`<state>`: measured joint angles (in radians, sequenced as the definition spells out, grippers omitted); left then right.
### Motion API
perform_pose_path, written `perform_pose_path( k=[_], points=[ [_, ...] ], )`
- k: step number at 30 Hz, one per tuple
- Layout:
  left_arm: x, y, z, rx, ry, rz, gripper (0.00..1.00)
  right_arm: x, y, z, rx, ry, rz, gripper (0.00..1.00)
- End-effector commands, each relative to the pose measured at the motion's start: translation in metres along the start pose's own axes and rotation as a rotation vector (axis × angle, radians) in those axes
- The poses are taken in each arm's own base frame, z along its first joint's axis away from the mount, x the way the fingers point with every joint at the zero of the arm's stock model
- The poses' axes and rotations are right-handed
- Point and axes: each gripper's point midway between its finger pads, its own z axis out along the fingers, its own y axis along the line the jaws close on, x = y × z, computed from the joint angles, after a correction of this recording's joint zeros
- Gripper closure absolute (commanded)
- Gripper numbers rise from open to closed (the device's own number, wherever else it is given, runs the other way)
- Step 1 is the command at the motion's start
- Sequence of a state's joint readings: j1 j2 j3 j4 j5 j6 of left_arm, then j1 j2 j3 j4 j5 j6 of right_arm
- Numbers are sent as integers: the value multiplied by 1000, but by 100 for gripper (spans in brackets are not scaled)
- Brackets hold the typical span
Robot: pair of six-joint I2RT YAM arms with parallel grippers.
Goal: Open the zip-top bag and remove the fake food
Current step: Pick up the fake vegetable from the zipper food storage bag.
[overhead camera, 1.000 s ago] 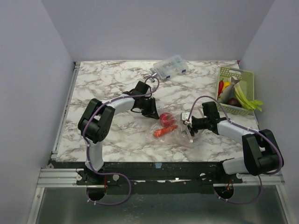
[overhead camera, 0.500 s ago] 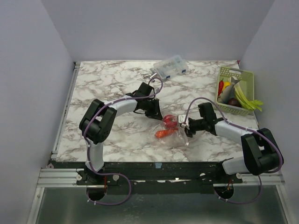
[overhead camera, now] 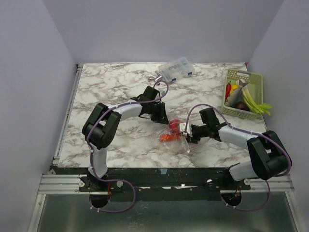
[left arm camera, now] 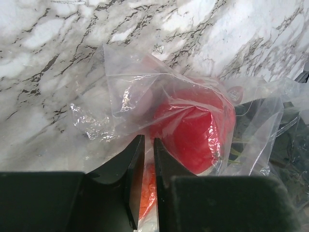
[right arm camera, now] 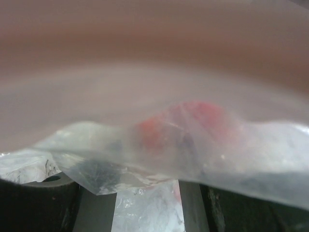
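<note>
The zip-top bag point(overhead camera: 176, 141) lies on the tabletop point(overhead camera: 111, 82), slightly toward 6 o'clock of centre, with fake food point(overhead camera: 173, 125), red and orange, inside. At its 11 o'clock the left gripper point(overhead camera: 162, 119): jaws narrow, with nothing gripped between them. At its 3 o'clock the right gripper point(overhead camera: 185, 132), film draped across it; cannot tell whether those jaws grip.

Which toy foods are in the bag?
Only the round red piece and orange one sit in the zip-top bag; the rest lie in the green basket.
</note>
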<state>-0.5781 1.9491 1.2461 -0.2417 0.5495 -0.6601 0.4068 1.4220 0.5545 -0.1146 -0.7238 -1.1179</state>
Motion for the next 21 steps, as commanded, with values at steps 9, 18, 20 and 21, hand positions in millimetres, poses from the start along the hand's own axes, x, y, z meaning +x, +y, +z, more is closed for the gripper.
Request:
perform_pose_path(
  k=[9,18,20,21],
  points=[
    [19,-13,7,58,23,-9,84,8,4,14,-30,71,-7,64],
    [18,-5,-3,35,-18,-10,82,0,-4,-1,-11,103,-44,82],
    [15,-3,-9,36,-39,-14,81,-2,-6,-7,-2,123,-58,83],
    [13,-2,-13,37,-51,-16,80,-2,-5,-10,-5,131,-66,83]
  ],
)
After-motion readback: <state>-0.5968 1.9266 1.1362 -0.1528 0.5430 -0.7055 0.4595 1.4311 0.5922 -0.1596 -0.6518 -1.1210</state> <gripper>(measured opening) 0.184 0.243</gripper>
